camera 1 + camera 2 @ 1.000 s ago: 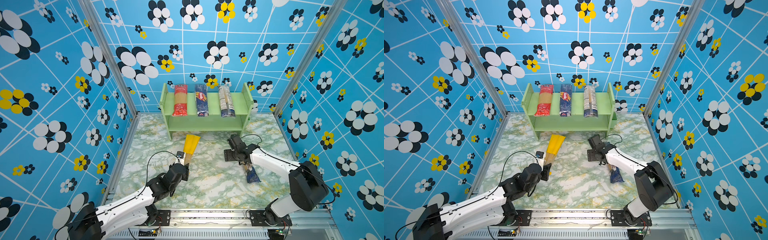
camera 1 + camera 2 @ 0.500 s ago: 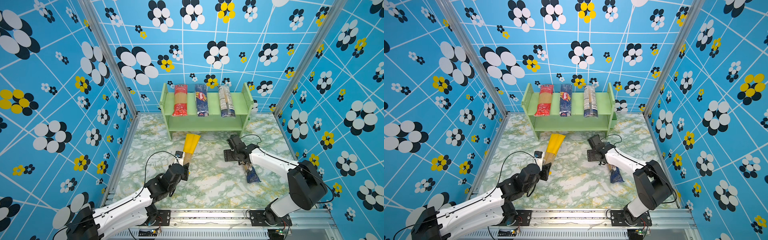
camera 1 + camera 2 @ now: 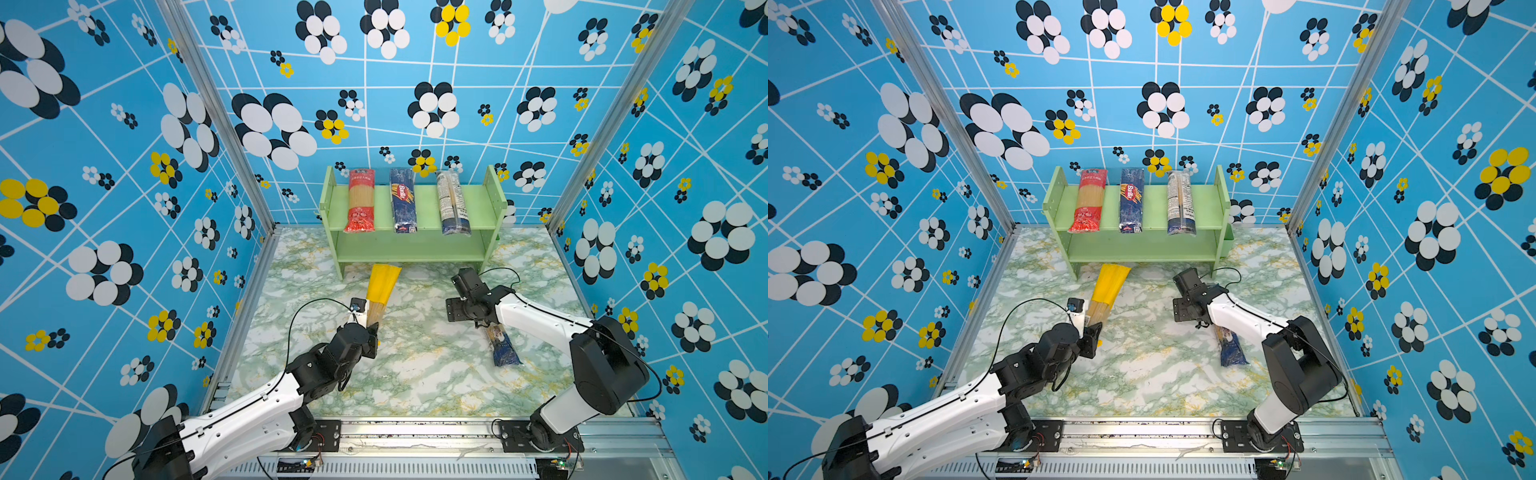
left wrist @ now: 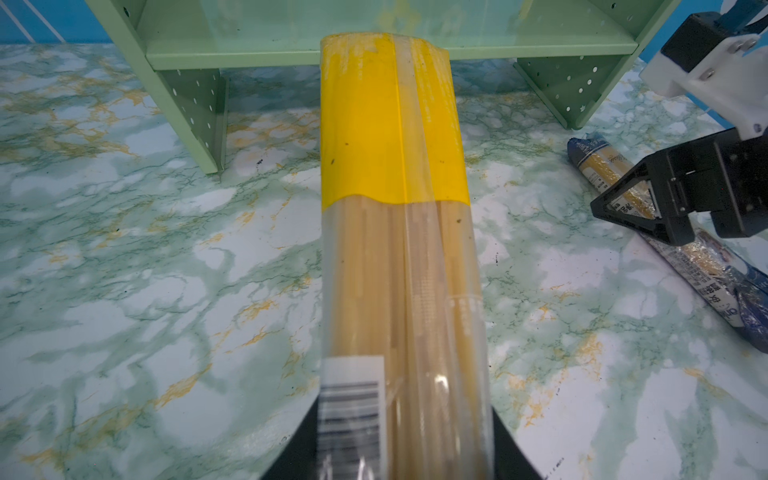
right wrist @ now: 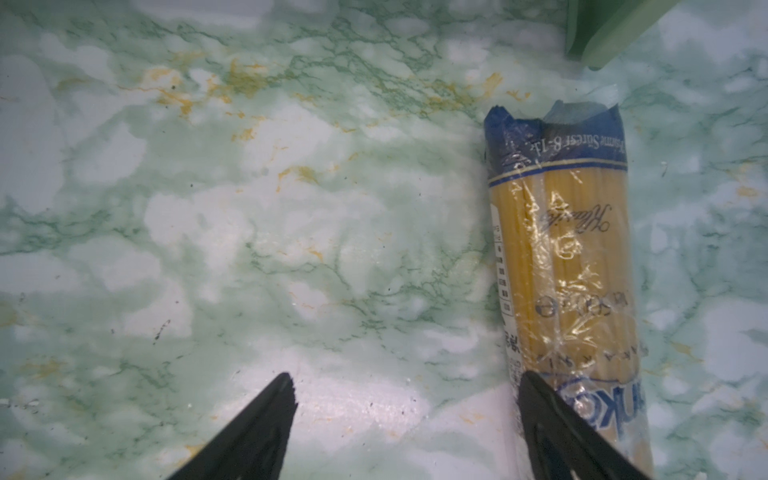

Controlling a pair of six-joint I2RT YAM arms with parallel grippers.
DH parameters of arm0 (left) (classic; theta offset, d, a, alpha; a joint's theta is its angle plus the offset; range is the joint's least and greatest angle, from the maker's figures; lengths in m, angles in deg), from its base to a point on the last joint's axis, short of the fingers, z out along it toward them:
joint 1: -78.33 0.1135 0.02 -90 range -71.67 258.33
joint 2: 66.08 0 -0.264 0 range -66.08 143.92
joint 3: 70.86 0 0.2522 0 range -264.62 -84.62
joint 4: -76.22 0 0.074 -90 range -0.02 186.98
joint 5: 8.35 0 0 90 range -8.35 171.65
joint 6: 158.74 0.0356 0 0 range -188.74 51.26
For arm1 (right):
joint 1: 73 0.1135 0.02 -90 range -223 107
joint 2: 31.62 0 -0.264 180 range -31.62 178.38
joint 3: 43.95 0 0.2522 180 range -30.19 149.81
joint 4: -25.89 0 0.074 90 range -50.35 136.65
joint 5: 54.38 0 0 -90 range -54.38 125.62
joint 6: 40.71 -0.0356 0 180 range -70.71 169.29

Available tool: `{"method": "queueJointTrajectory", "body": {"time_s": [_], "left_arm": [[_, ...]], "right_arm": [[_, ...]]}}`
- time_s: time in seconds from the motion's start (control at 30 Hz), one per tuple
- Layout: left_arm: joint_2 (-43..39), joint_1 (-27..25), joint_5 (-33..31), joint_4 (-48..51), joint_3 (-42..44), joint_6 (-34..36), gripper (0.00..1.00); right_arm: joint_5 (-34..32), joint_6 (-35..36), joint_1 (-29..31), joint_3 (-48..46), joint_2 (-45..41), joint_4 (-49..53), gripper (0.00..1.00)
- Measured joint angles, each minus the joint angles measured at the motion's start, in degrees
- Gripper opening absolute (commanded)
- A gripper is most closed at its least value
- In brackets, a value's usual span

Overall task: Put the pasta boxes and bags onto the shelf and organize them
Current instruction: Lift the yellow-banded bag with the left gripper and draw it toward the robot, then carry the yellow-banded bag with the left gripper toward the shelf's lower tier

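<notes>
**Yellow-topped bag at the lower tier, blue-ended bag loose on the counter**

Top views. The shelf (image 3: 426,205) stands at the back of the counter (image 3: 415,374). Its upper tier carries three packs side by side, apart from one another: red bag (image 3: 360,199), dark blue Barilla pack (image 3: 402,203), blue pack with white label (image 3: 453,203) (each overhangs the front edge a little). The left gripper (image 3: 371,329) is clamped on the clear end of the yellow-topped clear bag (image 3: 381,286). The bag's yellow end points at the shelf and reaches the front edge of the lower tier. The right gripper (image 3: 480,323) points down over the shelf-side end of the clear bag with blue end (image 3: 503,347), which lies flat on the counter right of centre.

Left wrist. The yellow-topped bag runs straight out between the two fingers (image 4: 299,453), pinched near its barcode label (image 4: 351,399). Whether the yellow end touches the tier cannot be told.

Right wrist. The jaws are spread wide with bare counter between them. One finger (image 5: 557,436) overlaps the edge of the blue-ended bag, which lies beside the gap, not in it.
</notes>
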Motion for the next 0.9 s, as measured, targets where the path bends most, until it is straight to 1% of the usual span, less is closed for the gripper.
{"method": "queueJointTrajectory", "body": {"time_s": [0.6, 0.7, 0.9], "left_arm": [[-1.81, -0.02, 0.13, 1.05, -1.51, -0.07, 0.00], [-0.63, -0.02, -0.04, 0.92, -2.64, 0.00, 0.00], [4.79, 0.00, -0.90, 0.94, -7.02, 2.05, 0.00]], "right_arm": [[0.04, 0.28, 0.00, 0.50, 0.15, -0.42, 0.86], [0.04, 0.61, 0.00, 0.50, 0.26, -0.61, 0.86], [0.26, 0.68, 0.00, 0.50, 0.72, -1.55, 0.87]]}}
